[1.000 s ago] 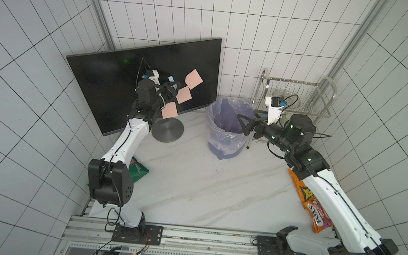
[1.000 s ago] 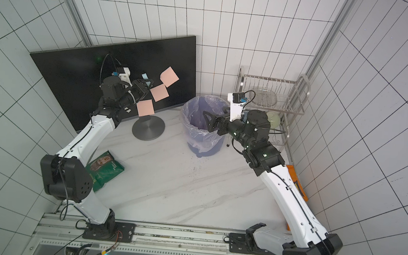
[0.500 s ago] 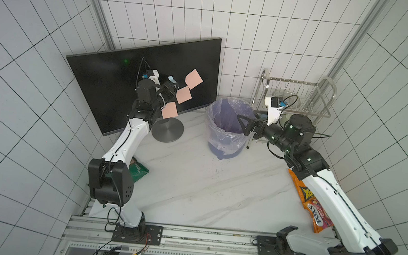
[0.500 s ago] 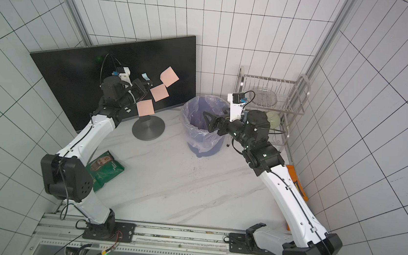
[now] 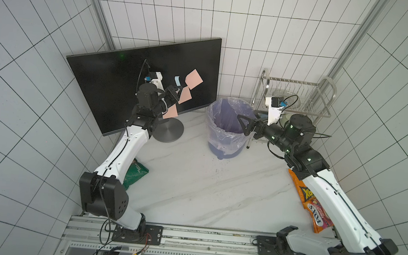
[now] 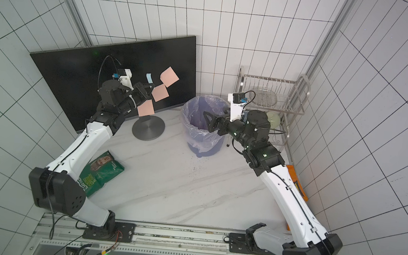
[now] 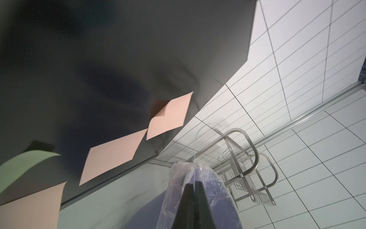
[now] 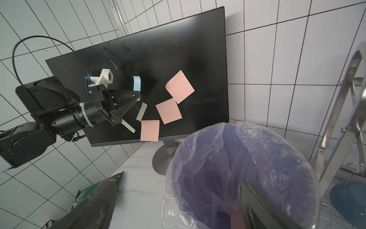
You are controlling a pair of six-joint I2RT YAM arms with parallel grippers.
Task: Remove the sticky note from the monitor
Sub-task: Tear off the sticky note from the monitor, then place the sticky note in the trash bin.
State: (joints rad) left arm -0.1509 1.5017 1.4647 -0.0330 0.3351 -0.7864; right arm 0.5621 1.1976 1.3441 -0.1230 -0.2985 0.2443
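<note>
Blue sticky note (image 8: 137,83) held in left gripper, off upright black monitor (image 8: 158,49)

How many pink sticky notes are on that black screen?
3: an upper note, a middle note just below, and a lowest note at the bottom of the monitor. The left arm may hide more.

Site: robot lab test cell | white tiled walls (image 5: 270,37) enclose bin (image 5: 225,145) | monitor (image 5: 115,83) and dish rack (image 5: 291,81) flank bin | arm mounting rail (image 5: 200,235) opposite bin across marble table (image 5: 191,196)

White square-tiled walls (image 5: 284,26) with dark grout enclose a white, grey-veined marble worktop (image 5: 192,183), with slim aluminium posts (image 5: 96,3) rising at its rear corners under soft, even light.
</note>
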